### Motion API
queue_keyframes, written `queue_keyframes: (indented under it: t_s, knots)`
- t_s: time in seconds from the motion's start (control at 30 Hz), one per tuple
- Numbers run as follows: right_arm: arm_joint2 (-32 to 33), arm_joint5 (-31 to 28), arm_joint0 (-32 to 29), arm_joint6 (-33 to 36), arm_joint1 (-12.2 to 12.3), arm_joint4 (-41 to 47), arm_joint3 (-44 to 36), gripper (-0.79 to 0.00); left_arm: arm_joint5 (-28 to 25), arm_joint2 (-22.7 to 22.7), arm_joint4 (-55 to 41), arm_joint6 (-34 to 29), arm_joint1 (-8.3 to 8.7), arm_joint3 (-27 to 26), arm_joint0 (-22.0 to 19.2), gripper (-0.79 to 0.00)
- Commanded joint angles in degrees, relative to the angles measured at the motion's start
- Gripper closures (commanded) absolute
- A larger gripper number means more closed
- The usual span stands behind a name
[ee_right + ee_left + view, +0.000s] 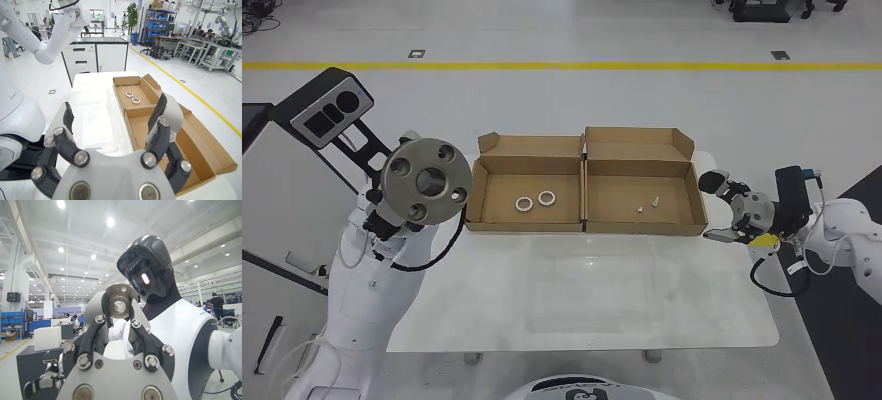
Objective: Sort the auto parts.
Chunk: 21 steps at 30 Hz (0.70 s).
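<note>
White table (85,83) just ahead of the right jaws, white drawer cabinet (94,55) farther ahead past its end, yellow floor line (642,66) beyond, potted plant (132,13) far ahead.

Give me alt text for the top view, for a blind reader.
The left arm holds up a round metal flange beside two cardboard boxes on a white table. One holds two metal rings, the other small pale parts; the open right gripper hangs beside it.

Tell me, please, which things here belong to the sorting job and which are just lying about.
Job: flange in the left gripper; two rings in the left box; small parts in the right box.
Lying about: clear tray (role unclear); cabinet beyond the table; white block.
</note>
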Motion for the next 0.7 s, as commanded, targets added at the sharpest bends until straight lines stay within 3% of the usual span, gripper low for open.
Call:
queue_keyframes:
  t_s: [0.0, 0.17, 0.47, 0.67]
  knots:
    - [0.00, 0.00, 0.00, -0.06, 0.00, -0.01, 0.00, -0.785, 2.09, 0.12, 2.69, 0.97, -0.09, -0.43, -0.15, 0.000]
    - [0.00, 0.00, 0.00, -0.06, 0.00, -0.01, 0.00, -0.785, 5.24, 2.45, 8.28, 0.02, -0.35, 0.10, -1.98, 0.000]
    - [0.00, 0.00, 0.00, -0.06, 0.00, -0.01, 0.00, -0.785, 6.44, 4.86, 15.05, 1.78, -0.84, 4.17, -2.85, 0.000]
    - [0.00, 0.00, 0.00, -0.06, 0.00, -0.01, 0.00, -0.785, 6.92, 5.74, 20.30, 2.91, -1.34, 9.31, -8.20, 0.000]
